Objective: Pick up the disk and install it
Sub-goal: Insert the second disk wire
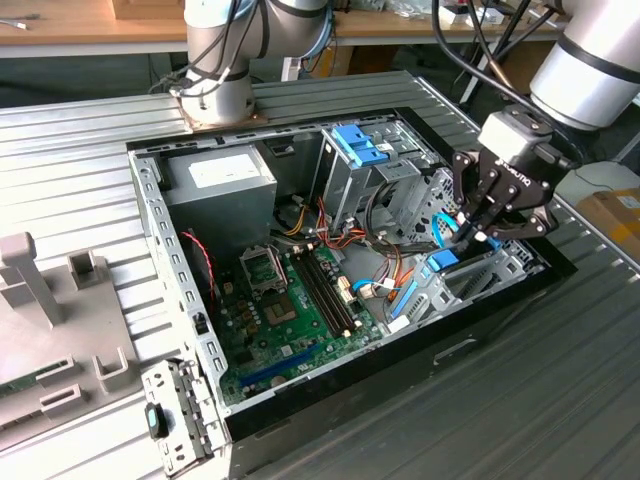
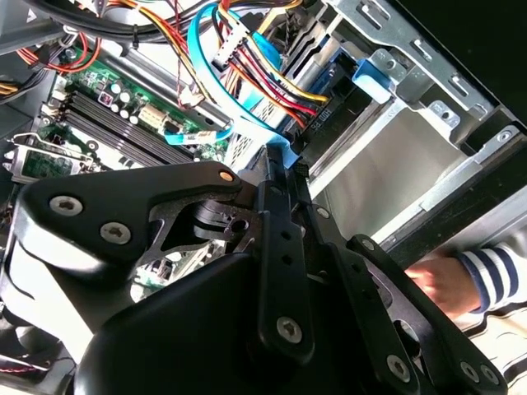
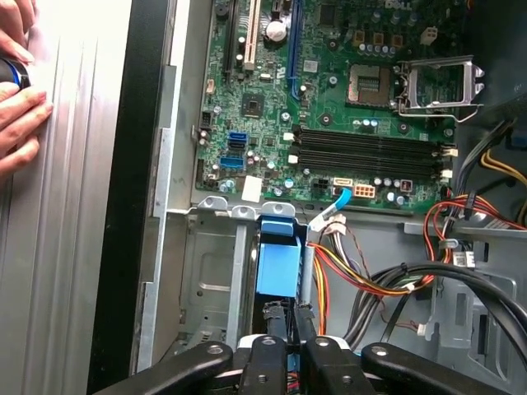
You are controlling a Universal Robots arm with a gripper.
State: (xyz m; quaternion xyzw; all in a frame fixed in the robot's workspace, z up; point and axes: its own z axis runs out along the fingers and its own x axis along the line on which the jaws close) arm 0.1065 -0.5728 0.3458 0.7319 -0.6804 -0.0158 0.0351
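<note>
The disk stands on edge in the open computer case [image 1: 180, 270]. Its blue side frame [image 3: 276, 267] faces up in the first wrist view, beside a metal drive bay [image 3: 210, 280]. In the exterior view the blue frame [image 1: 443, 260] shows just below my gripper [image 1: 476, 236], at the case's side on the exterior view's right. My gripper [image 3: 280, 321] is shut on the disk's edge, its black fingers close together. In the second wrist view the gripper [image 2: 278, 169] points down among the cables, and the disk's metal body is hidden behind the fingers.
A green motherboard [image 1: 290, 300] covers the case floor. A grey power-supply box [image 1: 222, 180] and a drive cage with a light-blue bracket [image 1: 358, 148] sit at the back. Coloured cables [image 3: 370, 280] crowd next to the bay. A person's hand [image 3: 16, 99] rests outside the case wall.
</note>
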